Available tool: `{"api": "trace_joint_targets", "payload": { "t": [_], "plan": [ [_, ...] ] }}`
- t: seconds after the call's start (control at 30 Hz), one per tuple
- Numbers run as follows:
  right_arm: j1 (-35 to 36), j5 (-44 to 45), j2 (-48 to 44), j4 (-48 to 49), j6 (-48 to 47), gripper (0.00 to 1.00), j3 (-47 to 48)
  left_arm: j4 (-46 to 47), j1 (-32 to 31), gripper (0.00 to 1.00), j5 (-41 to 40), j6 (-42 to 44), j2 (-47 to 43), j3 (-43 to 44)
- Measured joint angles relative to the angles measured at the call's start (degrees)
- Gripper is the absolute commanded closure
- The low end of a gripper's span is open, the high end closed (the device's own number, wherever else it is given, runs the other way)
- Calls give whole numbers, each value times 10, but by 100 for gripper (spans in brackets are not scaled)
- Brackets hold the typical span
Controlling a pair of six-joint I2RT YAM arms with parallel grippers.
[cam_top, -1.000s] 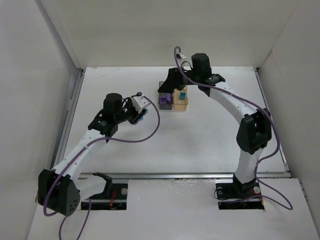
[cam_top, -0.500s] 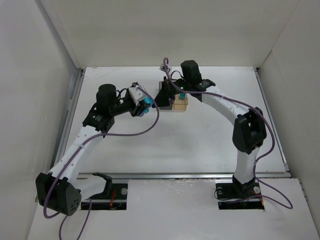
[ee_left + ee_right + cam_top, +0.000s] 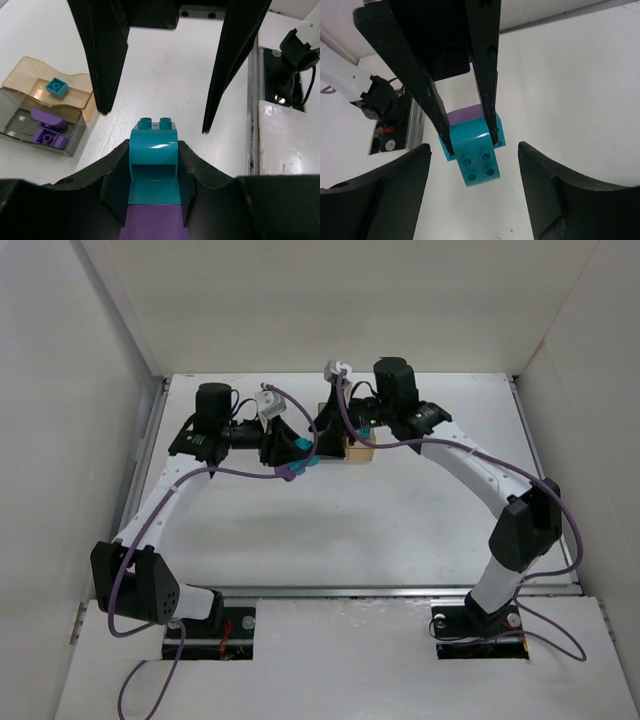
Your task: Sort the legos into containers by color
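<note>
My left gripper point(image 3: 296, 462) is shut on a teal lego point(image 3: 154, 145) joined to a purple lego point(image 3: 154, 225), held above the table. My right gripper point(image 3: 318, 445) is open and faces it; its fingers point(image 3: 102, 60) stand on either side of the teal end without touching. In the right wrist view the teal lego point(image 3: 477, 167) sits between my left gripper's fingers point(image 3: 485, 75). The amber container point(image 3: 75, 97) holds one teal lego point(image 3: 56, 86). The grey container point(image 3: 10, 112) beside it holds two purple legos point(image 3: 47, 136).
In the top view the amber container point(image 3: 360, 450) shows just behind the right gripper, and the grey one is hidden by it. A metal rail point(image 3: 252, 100) runs along the table edge. White walls enclose the table on three sides.
My left arm has swung right and forward with the teal and purple legos. My right gripper has come off the containers and turned left to face it.
</note>
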Motion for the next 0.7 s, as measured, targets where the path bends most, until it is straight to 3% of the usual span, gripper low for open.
{"api": "trace_joint_targets", "payload": {
  "t": [0.57, 0.7],
  "plan": [
    [13, 17, 7, -52, -67, 37, -5, -17, 0, 100, 22, 3, 0, 28],
    [23, 18, 7, -58, -73, 51, -5, -17, 0, 100, 23, 3, 0, 28]
  ]
}}
